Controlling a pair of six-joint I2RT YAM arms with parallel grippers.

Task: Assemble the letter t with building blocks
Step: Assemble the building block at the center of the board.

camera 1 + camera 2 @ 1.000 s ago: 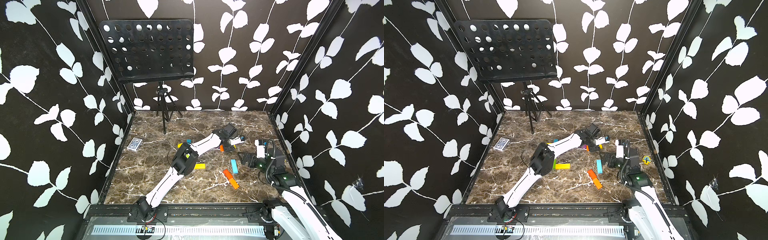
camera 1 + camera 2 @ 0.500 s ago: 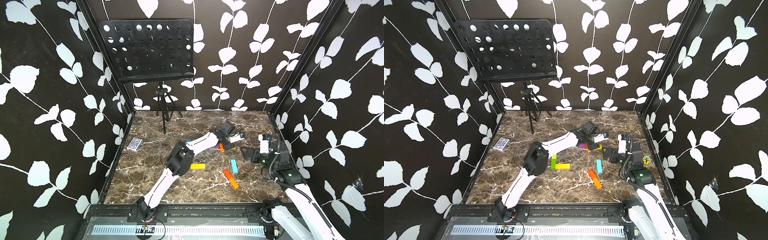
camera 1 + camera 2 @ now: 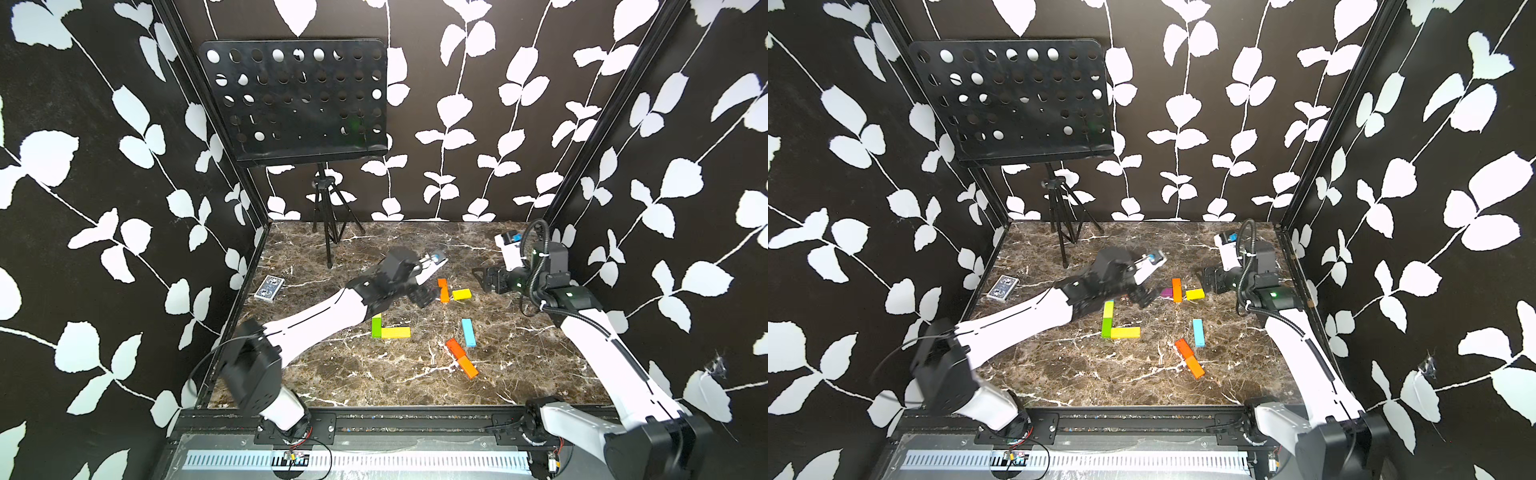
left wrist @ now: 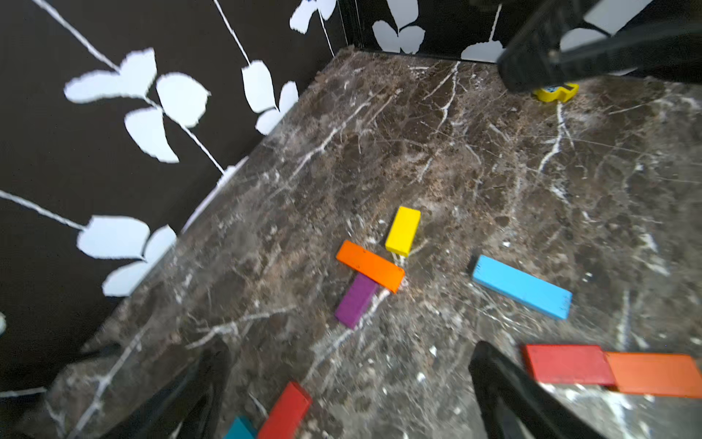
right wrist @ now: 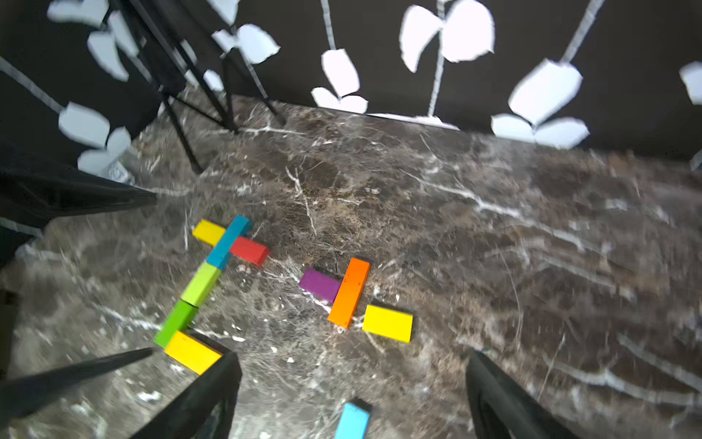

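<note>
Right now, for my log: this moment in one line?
left gripper open | right gripper open | orange block between purple block, yellow block

The table [image 3: 374,386] looks like polished brown marble with white veins, smooth and faintly shiny. The blocks [image 3: 468,332] are smooth and glossy in plain bright colours, while the perforated music stand [image 3: 299,99] at the upper left looks like matt black metal.

In a top view you saw just a sliver of purple block [image 3: 1167,293] behind the left gripper [image 3: 1143,298]. At the left wrist, a black arm part [image 4: 539,64] half covered the yellow token [image 4: 556,95].
</note>
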